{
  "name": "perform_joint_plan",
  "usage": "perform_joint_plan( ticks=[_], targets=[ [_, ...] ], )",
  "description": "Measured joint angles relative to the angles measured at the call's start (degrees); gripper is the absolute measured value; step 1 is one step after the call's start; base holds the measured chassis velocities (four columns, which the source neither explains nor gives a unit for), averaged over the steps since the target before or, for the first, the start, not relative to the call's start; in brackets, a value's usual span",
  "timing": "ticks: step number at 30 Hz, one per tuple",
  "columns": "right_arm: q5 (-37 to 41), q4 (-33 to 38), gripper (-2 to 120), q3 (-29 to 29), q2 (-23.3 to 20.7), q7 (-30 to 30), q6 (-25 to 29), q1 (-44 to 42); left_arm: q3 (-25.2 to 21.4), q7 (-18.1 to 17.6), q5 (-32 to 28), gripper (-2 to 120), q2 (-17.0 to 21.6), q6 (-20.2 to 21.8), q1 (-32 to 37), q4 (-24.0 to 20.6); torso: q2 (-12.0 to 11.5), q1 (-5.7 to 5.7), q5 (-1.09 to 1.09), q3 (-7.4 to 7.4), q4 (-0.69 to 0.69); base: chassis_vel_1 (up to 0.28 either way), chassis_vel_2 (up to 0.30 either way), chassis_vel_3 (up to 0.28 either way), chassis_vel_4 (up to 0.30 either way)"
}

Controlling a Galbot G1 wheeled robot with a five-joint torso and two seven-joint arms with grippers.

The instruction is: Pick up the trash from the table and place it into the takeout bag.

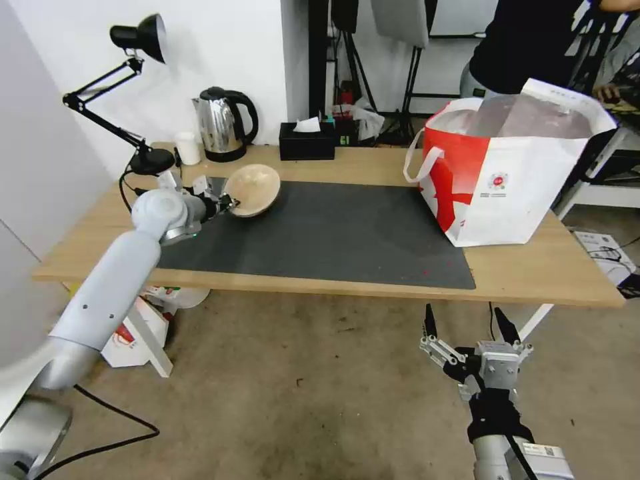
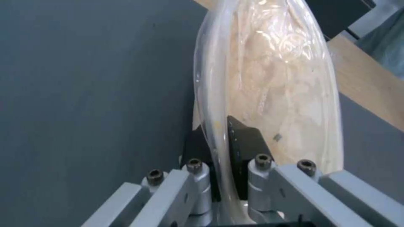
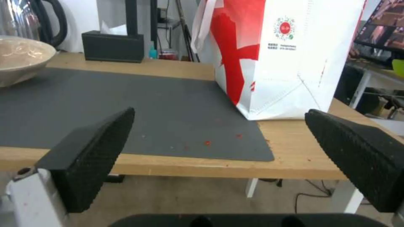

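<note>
Left gripper (image 1: pixel 229 203) clamped on rim of tan pulp bowl (image 1: pixel 254 189), tilted over mat (image 1: pixel 333 233) of table (image 1: pixel 533 267). Takeout bag (image 1: pixel 507 180) well apart, to bowl's right. Right gripper (image 1: pixel 470 327) spread wide, parked below table edge. Judged: bowl grasped, transfer and drop outstanding.

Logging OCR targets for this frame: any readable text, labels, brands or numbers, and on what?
No text here can be read.
Takeout bag: round red logo with small print lines under it, too small to read.
White bag under the table: red picture, no legible words.
Right arm: small label, blurred.
Kettle, tissue box, bowl held by the left gripper: no text visible.
</note>
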Motion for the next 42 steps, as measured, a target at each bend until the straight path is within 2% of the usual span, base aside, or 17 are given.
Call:
perform_joint_plan(
  ticks=[3,4,5,12,16,18,20,21,24,25,28,30,32,34,36,42],
  targets=[
    [0.0,0.0,100,0.0,0.0,0.0,0.0,0.0,-0.3,2.5,0.9,3,0.8,-0.9,0.5,-1.3,0.0,0.0,-0.02,0.01,0.03,0.0,0.0,0.0,0.0],
    [0.0,0.0,100,0.0,0.0,0.0,0.0,0.0,-0.6,5.0,1.8,3,1.7,-2.7,0.4,-2.7,0.0,0.0,-0.01,0.01,0.03,0.0,0.0,0.0,0.0],
    [0.0,0.0,100,0.0,0.0,0.0,0.0,0.0,-0.6,5.9,1.8,3,2.1,-3.3,-0.2,-3.6,0.0,0.0,0.0,0.01,0.04,0.0,0.0,0.0,0.0],
    [0.0,0.0,100,0.0,0.0,0.0,0.0,0.0,1.4,7.2,-1.5,3,3.6,-6.2,-6.7,-8.3,0.0,0.0,0.01,0.01,0.0,0.0,0.0,0.0,0.0],
    [0.0,0.0,100,0.0,0.0,0.0,0.0,0.0,8.1,7.7,-5.0,3,3.8,-8.4,-15.9,-9.3,0.0,0.0,0.02,0.0,0.0,0.0,0.0,0.0,0.0],
    [0.0,0.0,100,0.0,0.0,0.0,0.0,0.0,9.7,7.8,-5.4,3,3.6,-9.0,-17.8,-9.1,0.0,0.0,0.02,0.0,0.0,0.0,0.0,0.0,0.0],
    [0.0,0.0,100,0.0,0.0,0.0,0.0,0.0,13.8,9.2,-5.9,3,2.4,-10.6,-23.3,-7.5,0.0,0.0,0.03,0.0,0.0,0.0,0.0,0.0,0.0],
    [0.0,0.0,100,0.0,0.0,0.0,0.0,0.0,13.8,9.2,-5.9,3,2.4,-10.6,-23.3,-7.5,0.0,0.0,0.03,0.0,0.0,0.0,0.0,0.0,0.0],
    [0.0,0.0,100,0.0,0.0,0.0,0.0,0.0,18.5,12.0,-6.1,3,-1.0,-12.5,-29.9,-3.6,0.0,0.0,0.03,0.0,-0.02,0.0,0.0,0.0,0.0],
    [0.0,0.0,100,0.0,0.0,0.0,0.0,0.0,18.5,12.0,-6.1,3,-1.0,-12.5,-29.9,-3.6,0.0,0.0,0.03,0.0,-0.02,0.0,0.0,0.0,0.0],
    [0.0,0.0,100,0.0,0.0,0.0,0.0,0.0,22.8,17.4,-6.0,3,-5.8,-14.0,-34.9,3.3,0.0,0.0,0.01,0.01,0.0,0.0,0.0,0.0,0.0],
    [0.0,0.0,100,0.0,0.0,0.0,0.0,0.0,23.1,17.7,-6.0,3,-6.2,-14.1,-35.3,3.9,0.0,0.0,0.02,0.01,-0.02,0.0,0.0,0.0,0.0],
    [0.0,0.0,100,0.0,0.0,0.0,0.0,0.0,26.0,20.4,-5.6,3,-10.5,-15.0,-37.9,9.6,0.0,0.0,0.02,0.01,0.0,0.0,0.0,0.0,0.0],
    [0.0,0.0,100,0.0,0.0,0.0,0.0,0.0,26.7,21.4,-5.3,3,-11.7,-15.3,-38.4,11.1,0.0,0.0,0.02,0.01,0.0,0.0,0.0,0.0,0.0],
    [0.0,0.0,100,0.0,0.0,0.0,0.0,0.0,28.5,23.4,-4.1,3,-14.9,-16.0,-39.4,14.3,0.0,0.0,0.02,0.01,0.01,0.0,0.0,0.0,0.0],
    [0.0,0.0,100,0.0,0.0,0.0,0.0,0.0,32.2,24.3,-2.5,3,-21.1,-16.3,-40.6,19.1,0.0,0.0,0.03,0.01,-0.02,0.0,0.0,0.0,0.0]
  ],
)
